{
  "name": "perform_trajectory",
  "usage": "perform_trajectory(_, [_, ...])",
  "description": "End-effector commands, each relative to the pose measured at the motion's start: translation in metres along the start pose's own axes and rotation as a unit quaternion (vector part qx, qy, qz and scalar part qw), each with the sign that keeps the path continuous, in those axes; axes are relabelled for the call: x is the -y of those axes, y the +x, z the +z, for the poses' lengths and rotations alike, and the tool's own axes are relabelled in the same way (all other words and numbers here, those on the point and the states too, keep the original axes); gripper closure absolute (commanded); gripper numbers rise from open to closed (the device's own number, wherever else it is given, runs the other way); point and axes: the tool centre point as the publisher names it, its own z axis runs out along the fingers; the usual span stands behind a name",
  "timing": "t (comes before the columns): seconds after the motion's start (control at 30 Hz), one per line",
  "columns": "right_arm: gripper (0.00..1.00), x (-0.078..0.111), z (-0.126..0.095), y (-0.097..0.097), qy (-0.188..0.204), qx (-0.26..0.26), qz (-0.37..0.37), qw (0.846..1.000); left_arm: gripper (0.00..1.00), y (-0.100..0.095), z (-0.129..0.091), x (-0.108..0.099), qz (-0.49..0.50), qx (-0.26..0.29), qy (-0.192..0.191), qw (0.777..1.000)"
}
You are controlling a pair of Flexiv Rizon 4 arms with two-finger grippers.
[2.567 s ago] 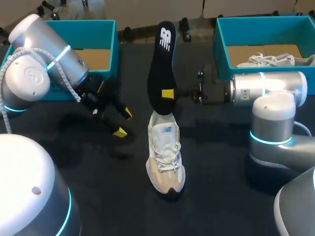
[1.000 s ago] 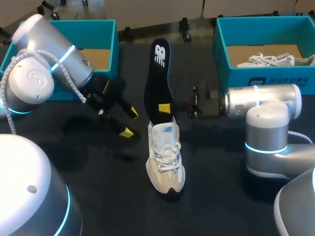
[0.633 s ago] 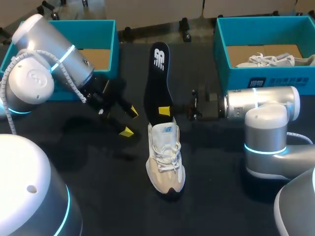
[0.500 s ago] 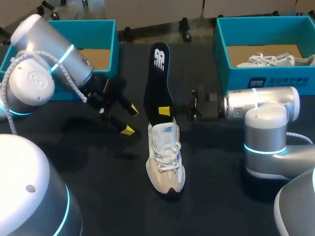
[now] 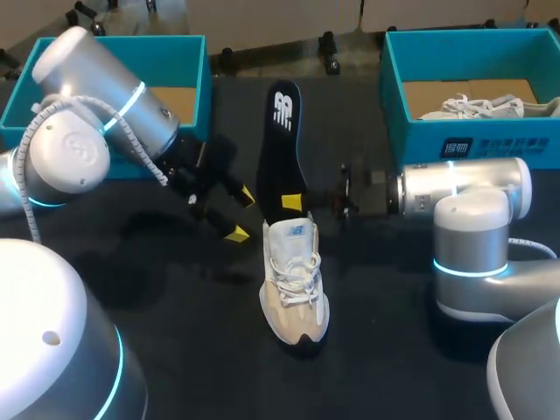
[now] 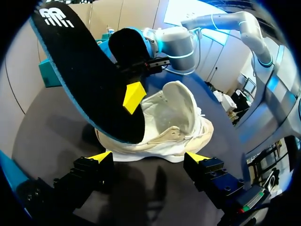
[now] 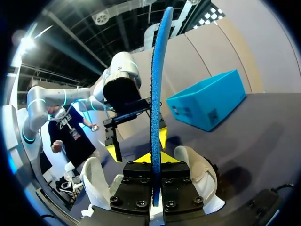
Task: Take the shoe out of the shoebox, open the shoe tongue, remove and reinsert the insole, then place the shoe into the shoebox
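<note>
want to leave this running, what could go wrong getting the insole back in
The shoe sits unheld: the left gripper is open beside it, so pushing may slide or tip it. The insole, pinched low by the right gripper, stands tall and may buckle instead of sliding in.

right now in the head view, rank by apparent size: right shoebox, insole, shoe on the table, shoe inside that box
1. right shoebox
2. insole and shoe on the table: about alike, not ranked
3. shoe inside the box: smallest as seen, though farther away and partly hidden
</note>
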Motion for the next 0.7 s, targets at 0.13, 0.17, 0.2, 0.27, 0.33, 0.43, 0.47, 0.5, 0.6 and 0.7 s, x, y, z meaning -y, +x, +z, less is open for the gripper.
perform_trajectory(0.13, [1.0, 0.009, 0.004, 0.0, 0.002, -0.007, 0.008, 1.0, 0.0, -0.001, 0.003, 0.001, -0.002, 0.0, -0.003, 1.0])
perform_trajectory(0.17, [1.0, 0.01, 0.004, 0.001, 0.002, -0.007, 0.008, 1.0, 0.0, -0.001, 0.003, 0.001, -0.002, 0.0, -0.003, 1.0])
perform_trajectory(0.2, [1.0, 0.011, 0.004, 0.001, 0.001, -0.008, 0.009, 1.0, 0.0, -0.001, 0.003, 0.001, -0.002, 0.0, -0.003, 1.0])
perform_trajectory(0.27, [1.0, 0.014, 0.004, 0.001, 0.001, -0.01, 0.011, 1.0, 0.0, -0.001, 0.003, 0.001, -0.002, 0.0, -0.003, 1.0])
perform_trajectory(0.33, [1.0, 0.017, 0.003, 0.001, 0.001, -0.014, 0.015, 1.0, 0.0, -0.001, 0.003, 0.001, -0.002, 0.0, -0.003, 1.0])
perform_trajectory(0.43, [1.0, 0.021, 0.002, 0.0, 0.003, -0.021, 0.02, 1.0, 0.0, -0.001, 0.003, 0.001, -0.002, 0.0, -0.003, 1.0])
perform_trajectory(0.47, [1.0, 0.023, 0.002, 0.0, 0.003, -0.025, 0.022, 0.999, 0.0, -0.001, 0.003, 0.001, -0.002, 0.0, -0.003, 1.0])
perform_trajectory(0.5, [1.0, 0.024, 0.002, 0.0, 0.002, -0.029, 0.024, 0.999, 0.0, -0.001, 0.003, 0.001, -0.002, 0.0, -0.003, 1.0])
perform_trajectory(0.6, [1.0, 0.029, 0.002, 0.0, 0.006, -0.031, 0.031, 0.999, 0.0, -0.001, 0.003, 0.001, -0.002, 0.0, -0.003, 1.0])
perform_trajectory(0.7, [1.0, 0.034, 0.003, 0.001, 0.009, -0.031, 0.038, 0.999, 0.0, -0.001, 0.003, 0.001, -0.002, 0.0, -0.003, 1.0])
